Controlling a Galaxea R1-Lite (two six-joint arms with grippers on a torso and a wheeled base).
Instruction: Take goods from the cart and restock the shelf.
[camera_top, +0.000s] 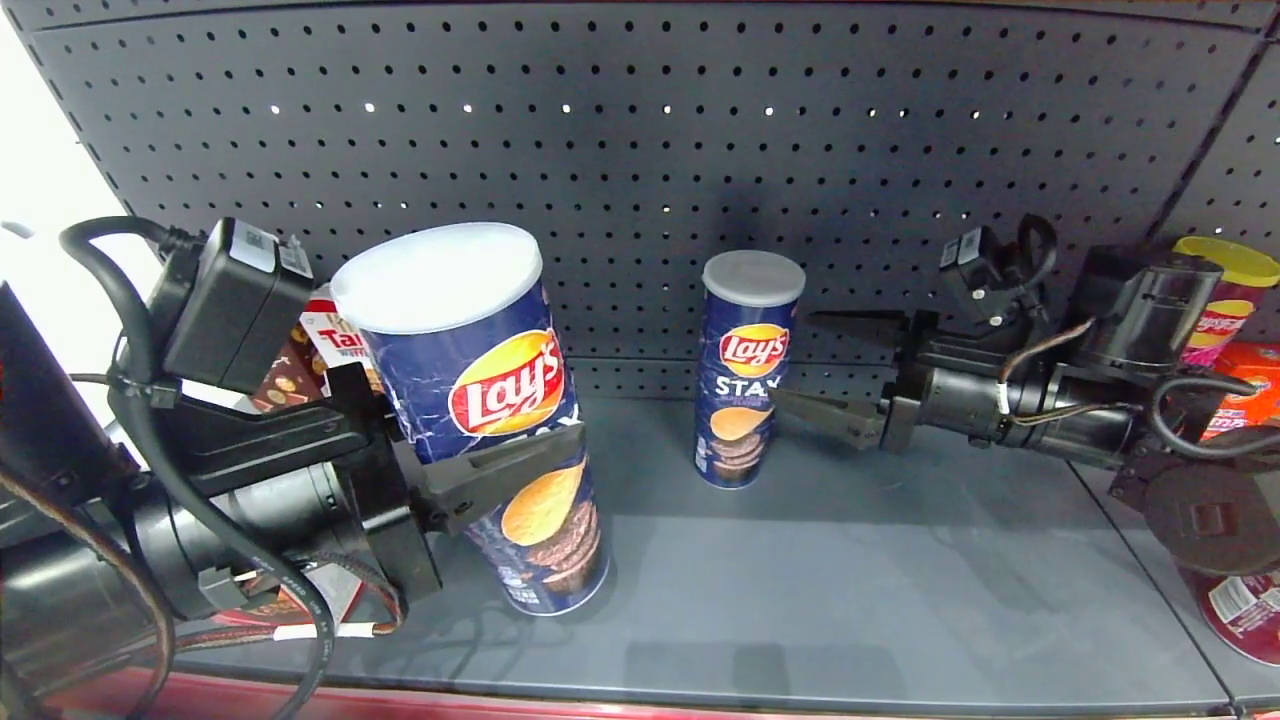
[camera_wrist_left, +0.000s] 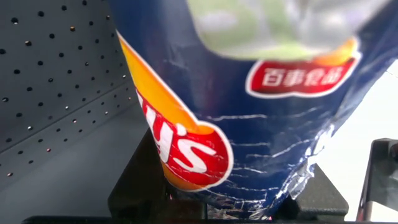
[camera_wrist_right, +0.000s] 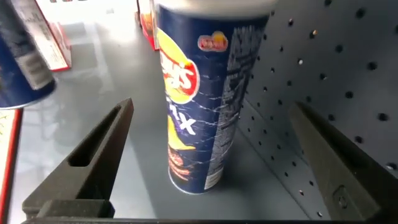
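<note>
Shelf edge near can in left hand.

Shelf open between held can and standing can.

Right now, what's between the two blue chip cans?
Only bare grey shelf. In the head view, nothing stands between the near can and the far can by the pegboard wall.
</note>
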